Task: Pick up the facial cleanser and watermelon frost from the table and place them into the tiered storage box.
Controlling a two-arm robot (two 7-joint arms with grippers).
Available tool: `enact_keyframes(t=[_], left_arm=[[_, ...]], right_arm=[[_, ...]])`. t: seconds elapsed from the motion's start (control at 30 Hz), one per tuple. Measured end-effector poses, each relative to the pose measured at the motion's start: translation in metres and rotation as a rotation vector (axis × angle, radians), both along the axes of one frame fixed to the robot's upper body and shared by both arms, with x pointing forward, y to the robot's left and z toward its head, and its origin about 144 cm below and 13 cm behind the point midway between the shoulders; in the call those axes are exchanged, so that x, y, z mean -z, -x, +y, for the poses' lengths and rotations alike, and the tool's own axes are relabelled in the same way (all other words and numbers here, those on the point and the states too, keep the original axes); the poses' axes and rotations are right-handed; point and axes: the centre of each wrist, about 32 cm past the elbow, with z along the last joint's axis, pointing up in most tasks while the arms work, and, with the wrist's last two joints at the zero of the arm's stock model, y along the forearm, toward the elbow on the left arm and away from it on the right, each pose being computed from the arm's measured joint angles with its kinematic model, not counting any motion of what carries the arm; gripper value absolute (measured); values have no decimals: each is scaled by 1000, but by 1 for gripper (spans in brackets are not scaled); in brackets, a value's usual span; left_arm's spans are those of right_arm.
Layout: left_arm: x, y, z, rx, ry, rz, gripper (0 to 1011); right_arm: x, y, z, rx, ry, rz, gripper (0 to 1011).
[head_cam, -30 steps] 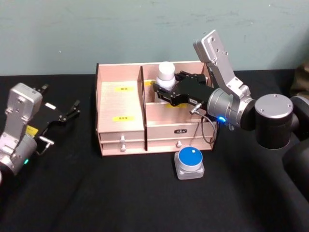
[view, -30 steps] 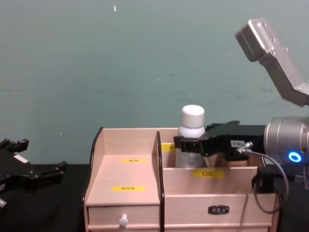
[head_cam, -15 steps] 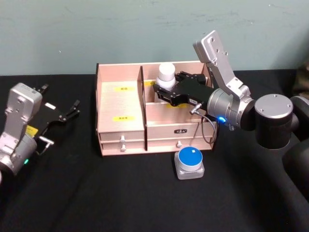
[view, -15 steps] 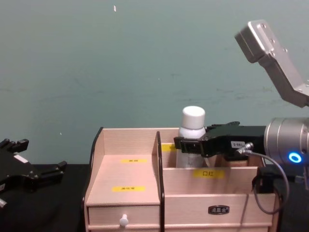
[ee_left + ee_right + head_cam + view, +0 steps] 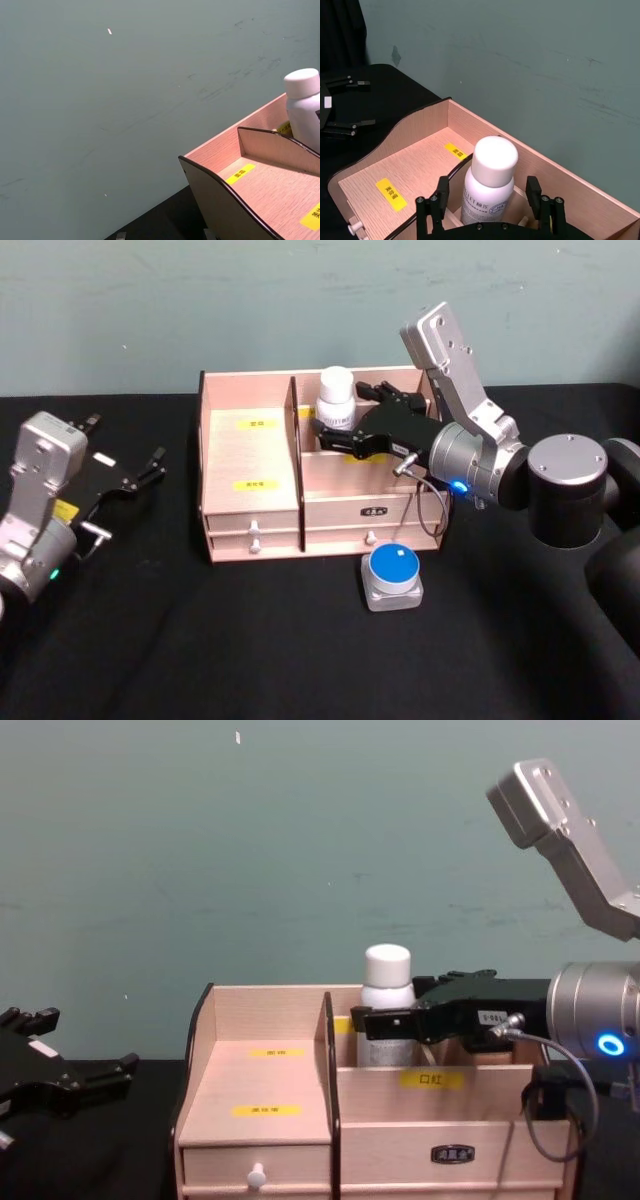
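Note:
The facial cleanser [image 5: 335, 396], a white bottle with a white cap, stands upright in the back right compartment of the tiered storage box [image 5: 250, 485]. My right gripper [image 5: 487, 189] is open around it, one finger on each side of the bottle [image 5: 488, 180] with gaps between. From the chest view, the gripper [image 5: 378, 1022] reaches in from the right over the box [image 5: 260, 1120], in front of the bottle [image 5: 386, 982]. The watermelon frost [image 5: 392, 578], a small grey pot with a blue lid, sits on the table just before the box. My left gripper [image 5: 135, 475] rests open at the far left.
Black cloth [image 5: 200, 640] covers the table and a grey-green wall stands close behind the box. A tall divider [image 5: 295, 455] splits the box in two, and the left stepped shelves carry yellow labels [image 5: 256, 484]. Two small drawers with white knobs [image 5: 254, 536] face forward.
The right gripper's fingers have spread and let go of the bottle. The bottle now stands a little lower and farther back-left in the compartment. The left arm has not moved.

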Motion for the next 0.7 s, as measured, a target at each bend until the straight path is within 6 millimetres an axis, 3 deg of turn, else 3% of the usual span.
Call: enact_keyframes(t=[0.1, 0.47, 0.7], left_arm=[[0, 0, 0, 0, 0, 0, 1001], [0, 0, 0, 0, 0, 0, 1001], [0, 0, 0, 0, 0, 0, 1001]], right_arm=[[0, 0, 0, 0, 0, 0, 1002], [-21, 12, -7, 6, -15, -69, 1002], [-44, 38, -19, -15, -30, -112, 1002]])
